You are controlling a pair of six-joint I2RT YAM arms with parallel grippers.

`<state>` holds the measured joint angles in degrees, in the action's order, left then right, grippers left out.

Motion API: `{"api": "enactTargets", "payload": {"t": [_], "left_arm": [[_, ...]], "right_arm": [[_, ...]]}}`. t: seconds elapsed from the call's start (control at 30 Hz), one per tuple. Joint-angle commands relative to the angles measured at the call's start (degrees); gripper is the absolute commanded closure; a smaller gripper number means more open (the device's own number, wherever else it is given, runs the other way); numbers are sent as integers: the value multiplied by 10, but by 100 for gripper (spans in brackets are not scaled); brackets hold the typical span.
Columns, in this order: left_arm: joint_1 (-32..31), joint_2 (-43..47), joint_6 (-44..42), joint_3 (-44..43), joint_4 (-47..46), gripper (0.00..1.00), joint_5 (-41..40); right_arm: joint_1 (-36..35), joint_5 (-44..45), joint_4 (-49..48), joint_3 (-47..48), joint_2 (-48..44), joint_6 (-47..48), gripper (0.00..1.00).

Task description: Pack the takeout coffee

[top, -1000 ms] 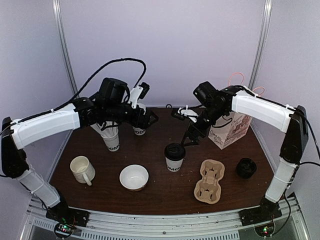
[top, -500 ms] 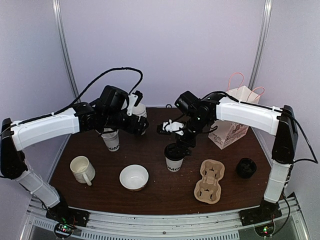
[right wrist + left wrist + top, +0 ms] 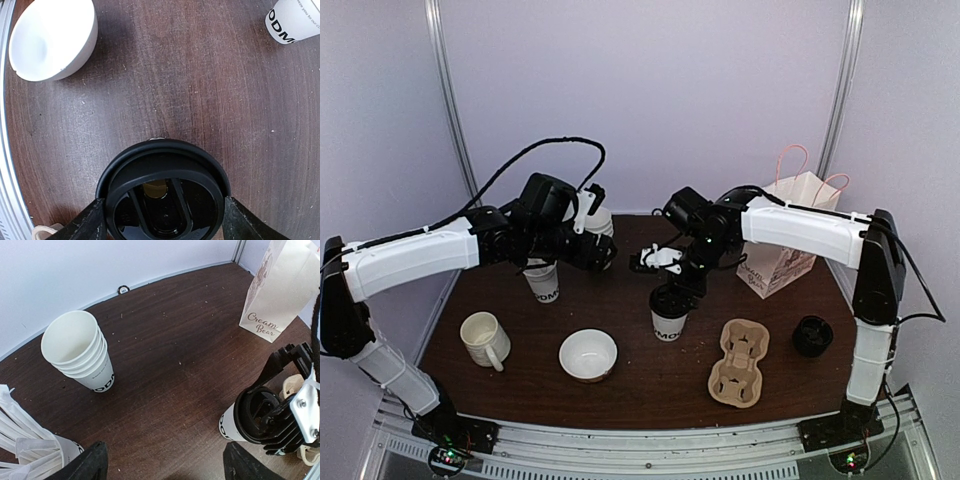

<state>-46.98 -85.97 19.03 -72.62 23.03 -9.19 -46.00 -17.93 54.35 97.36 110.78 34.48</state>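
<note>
Wrist view alone shows right claw [image 3: 165, 220] straddling lidded cup [image 3: 162, 167], grip uncertain; left claw [image 3: 167, 465] hangs released.

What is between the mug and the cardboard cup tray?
The white bowl sits between the mug and the cardboard cup tray, seen in the top view.

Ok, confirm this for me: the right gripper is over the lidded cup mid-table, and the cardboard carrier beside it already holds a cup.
Not right. The cardboard carrier is empty, with both wells bare, as the top external view shows. The rest stands: the right gripper is over the lidded cup mid-table, with the carrier beside it.
</note>
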Motion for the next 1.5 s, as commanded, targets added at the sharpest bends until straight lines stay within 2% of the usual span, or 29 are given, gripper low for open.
{"api": "enactTargets", "payload": {"t": [0.0, 0.33, 0.57, 0.83, 1.07, 1.27, 1.47], "left_arm": [[-2, 7, -1, 3, -12, 17, 0], [-2, 8, -17, -6, -5, 17, -11], [2, -1, -21, -8, -11, 18, -8], [12, -14, -20, -11, -17, 18, 5], [16, -36, -16, -18, -18, 18, 20], [17, -52, -5, -29, -16, 19, 42], [17, -50, 0, -29, -13, 19, 42]], "right_arm": [[-3, 21, 7, 9, -12, -5, 23], [34, 61, 46, -3, -103, -18, 24], [103, 61, 78, -73, -192, -25, 25], [232, 59, 95, -177, -294, -31, 26], [382, 77, 79, -256, -381, -16, 26], [499, 48, 58, -287, -372, -5, 26], [550, 14, 17, -296, -334, -17, 26]]}}
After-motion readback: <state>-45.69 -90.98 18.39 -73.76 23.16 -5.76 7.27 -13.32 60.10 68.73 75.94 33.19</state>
